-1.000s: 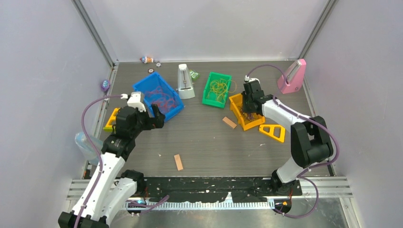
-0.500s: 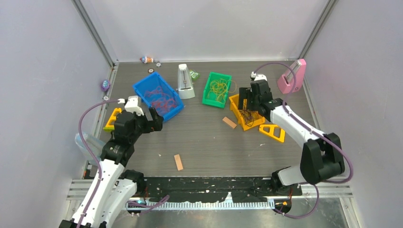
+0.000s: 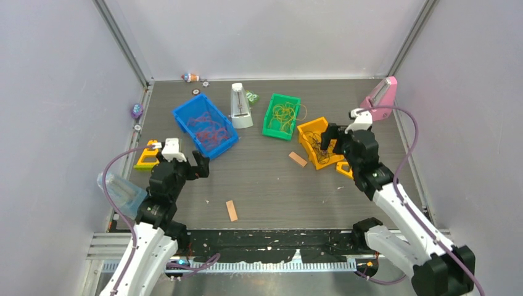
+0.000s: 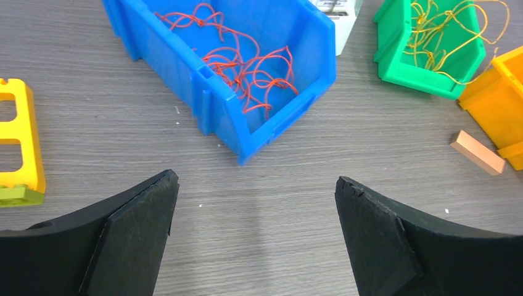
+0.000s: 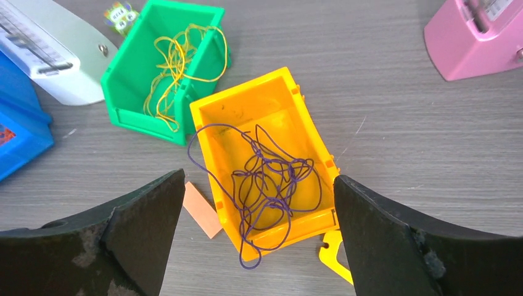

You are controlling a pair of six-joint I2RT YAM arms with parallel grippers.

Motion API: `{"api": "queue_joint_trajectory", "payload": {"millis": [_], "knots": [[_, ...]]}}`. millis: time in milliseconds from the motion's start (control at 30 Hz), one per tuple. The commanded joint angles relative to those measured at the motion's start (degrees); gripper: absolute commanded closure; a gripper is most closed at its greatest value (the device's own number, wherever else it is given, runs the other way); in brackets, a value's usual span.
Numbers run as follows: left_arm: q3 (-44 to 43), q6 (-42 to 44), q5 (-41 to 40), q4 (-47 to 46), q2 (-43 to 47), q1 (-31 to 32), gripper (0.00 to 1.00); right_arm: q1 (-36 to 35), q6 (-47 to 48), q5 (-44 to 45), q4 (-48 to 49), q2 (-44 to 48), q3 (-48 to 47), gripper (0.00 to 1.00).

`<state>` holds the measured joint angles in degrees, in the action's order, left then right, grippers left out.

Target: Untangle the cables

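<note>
The cables lie sorted by colour in three bins. Red cables [image 3: 208,129] [image 4: 237,61] fill the blue bin [image 3: 185,114]. Yellow cables [image 3: 283,113] [image 5: 176,58] sit in the green bin [image 3: 269,126]. Dark purple cables [image 5: 271,179] [image 3: 321,147] rest in the orange bin [image 3: 306,132], with one loop hanging over its near rim. My right gripper [image 3: 336,140] [image 5: 259,182] hovers open just above and near that bin, holding nothing. My left gripper [image 3: 192,163] [image 4: 254,185] stands open over bare table, short of the blue bin's near corner.
A white metronome [image 3: 240,106] stands between the blue and green bins, and a pink one [image 3: 379,98] at the back right. Two tan strips [image 3: 231,210] [image 3: 298,159] lie on the table. A yellow block [image 3: 147,155] sits left, a yellow triangular piece [image 3: 343,169] by the orange bin.
My right gripper opened, let the purple cables go into the orange bin and rose above it. My left arm pulled back toward the near edge, still open.
</note>
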<state>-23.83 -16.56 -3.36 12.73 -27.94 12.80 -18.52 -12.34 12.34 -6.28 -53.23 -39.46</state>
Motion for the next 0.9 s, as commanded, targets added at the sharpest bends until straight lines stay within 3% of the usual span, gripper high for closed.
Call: {"api": "queue_joint_trajectory", "payload": {"millis": [0, 167, 333, 400, 533, 600, 667, 733, 867], "knots": [[3.5, 4.4, -4.7, -9.7, 2.4, 0.2, 0.0, 0.1, 2.9, 1.1, 13.7, 8.9, 7.9, 0.04], [9.6, 7.0, -7.7, -18.6, 3.8, 0.1, 0.0, 0.1, 8.1, 3.4, 26.5, 18.1, 20.6, 0.03], [13.6, 9.1, -12.6, -26.4, 0.1, -0.2, 0.0, 0.2, 15.1, 11.6, 28.7, 17.3, 24.7, 0.01], [15.7, 12.6, -13.6, -33.2, -2.6, -0.3, 0.0, 0.2, 17.9, 14.3, 36.5, 14.0, 28.5, 0.02], [22.4, 16.3, -14.7, -52.9, -11.1, -2.5, 0.0, 1.1, 20.4, 18.3, 66.6, -0.8, 37.6, 0.06], [21.7, 15.0, -12.4, -55.1, -16.2, -5.5, 0.02, 1.8, 21.8, 20.0, 76.5, -8.5, 38.5, 0.07], [20.2, 15.8, -8.9, -56.8, -19.5, -7.0, 0.03, 2.3, 22.1, 19.3, 81.2, -12.8, 38.4, 0.08], [21.5, 16.0, -7.3, -66.4, -24.5, -8.3, 0.02, 3.4, 21.9, 18.1, 82.7, -16.9, 36.9, 0.07], [18.1, 18.8, -6.0, -69.0, -31.5, -9.0, 0.03, 5.1, 22.3, 15.5, 88.2, -25.7, 35.2, 0.07]]}}
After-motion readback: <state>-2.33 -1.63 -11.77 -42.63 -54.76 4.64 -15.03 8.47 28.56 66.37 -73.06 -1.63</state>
